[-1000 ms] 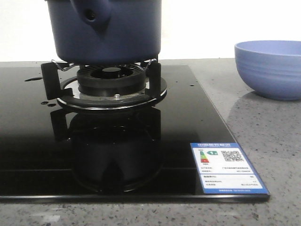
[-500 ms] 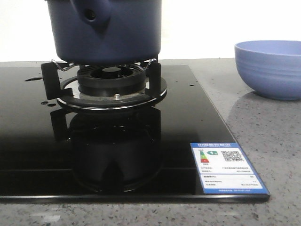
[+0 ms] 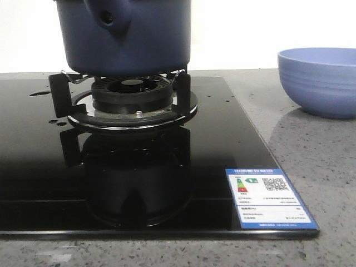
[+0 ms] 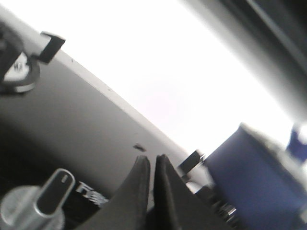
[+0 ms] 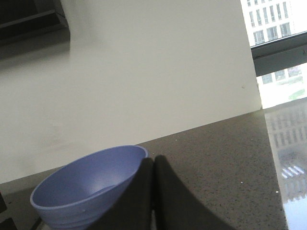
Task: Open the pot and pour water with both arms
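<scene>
The dark navy pot [image 3: 127, 36] stands on the burner grate [image 3: 129, 99] of the black glass stove [image 3: 222, 144], its stubby handle with the round hole [image 3: 107, 18] facing the camera. Its top is cut off by the frame, so no lid shows. In the left wrist view the pot [image 4: 254, 182] appears blurred beyond my left gripper [image 4: 152, 160], which is shut and empty over the stove top. My right gripper [image 5: 153, 162] is shut and empty just beside the light blue ribbed bowl [image 5: 88, 189]. Neither gripper shows in the front view.
The light blue bowl [image 3: 318, 80] rests on the grey stone counter [image 3: 311, 144] to the right of the stove. A control knob [image 4: 50, 191] and a second burner [image 4: 17, 72] lie near the left gripper. An energy label [image 3: 270, 197] is stuck at the stove's front right corner.
</scene>
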`<move>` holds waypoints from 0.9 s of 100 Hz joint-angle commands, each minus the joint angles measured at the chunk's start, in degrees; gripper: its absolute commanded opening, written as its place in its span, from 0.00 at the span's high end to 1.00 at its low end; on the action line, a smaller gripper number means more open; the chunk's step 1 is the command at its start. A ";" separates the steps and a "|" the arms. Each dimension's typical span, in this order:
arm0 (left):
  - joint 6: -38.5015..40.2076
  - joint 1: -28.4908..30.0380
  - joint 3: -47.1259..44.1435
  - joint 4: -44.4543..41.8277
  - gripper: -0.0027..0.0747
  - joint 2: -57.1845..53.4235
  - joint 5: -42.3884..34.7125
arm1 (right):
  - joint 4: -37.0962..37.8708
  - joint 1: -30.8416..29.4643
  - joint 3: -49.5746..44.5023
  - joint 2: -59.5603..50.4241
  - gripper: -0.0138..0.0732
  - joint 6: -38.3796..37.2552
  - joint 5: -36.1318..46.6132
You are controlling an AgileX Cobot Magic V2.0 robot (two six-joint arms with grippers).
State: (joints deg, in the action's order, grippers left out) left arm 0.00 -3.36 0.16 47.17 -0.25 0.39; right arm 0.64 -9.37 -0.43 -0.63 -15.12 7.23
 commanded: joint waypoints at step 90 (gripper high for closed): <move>-24.16 -10.50 27.98 -15.74 0.79 26.33 15.60 | -4.88 15.32 33.59 22.78 0.90 8.27 -37.84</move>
State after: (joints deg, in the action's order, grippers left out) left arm -22.12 -10.56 24.74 31.09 22.02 18.60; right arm -1.49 3.56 28.38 18.09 -7.80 -30.48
